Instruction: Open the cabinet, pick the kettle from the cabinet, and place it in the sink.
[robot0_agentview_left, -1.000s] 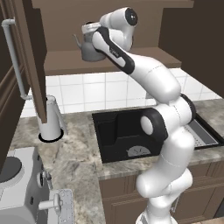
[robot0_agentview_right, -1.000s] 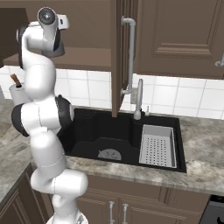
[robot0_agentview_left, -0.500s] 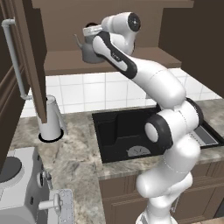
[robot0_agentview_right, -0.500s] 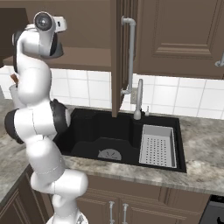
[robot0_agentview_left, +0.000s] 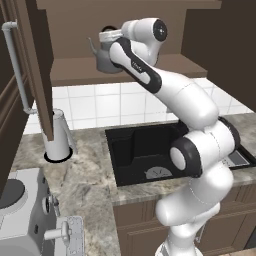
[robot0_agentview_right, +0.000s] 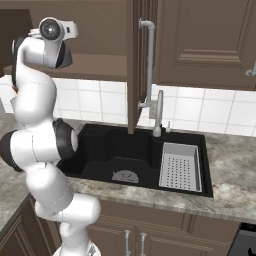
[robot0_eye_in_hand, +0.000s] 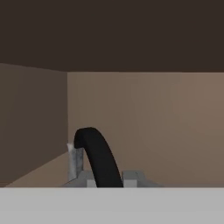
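The cabinet (robot0_agentview_left: 40, 65) stands open, its door edge and silver bar handle (robot0_agentview_right: 147, 65) in the right base view. On its lighter brown shelf (robot0_agentview_left: 165, 67) sits the dark grey kettle (robot0_agentview_left: 102, 61), spout pointing left. My gripper (robot0_agentview_left: 106, 36) reaches in to the kettle from the front and is shut on its dark arched handle (robot0_eye_in_hand: 98, 157), which rises between the fingertips in the hand view, with the thin spout (robot0_eye_in_hand: 74, 162) beyond it. I cannot tell whether the kettle is off the shelf. The black sink (robot0_agentview_left: 135, 145) lies below, in the grey marbled counter (robot0_agentview_right: 230, 200).
A white tapered jug (robot0_agentview_left: 57, 135) stands on the counter under the open left door. A faucet (robot0_agentview_right: 158, 115) rises behind the sink, and a grey perforated tray (robot0_agentview_right: 180, 167) fills its right end. A grey appliance (robot0_agentview_left: 25, 210) sits at the lower left.
The arm's upper joints have swung a little to the right in the left base view. The gripper stays shut on the kettle's handle, and the kettle has hardly moved.
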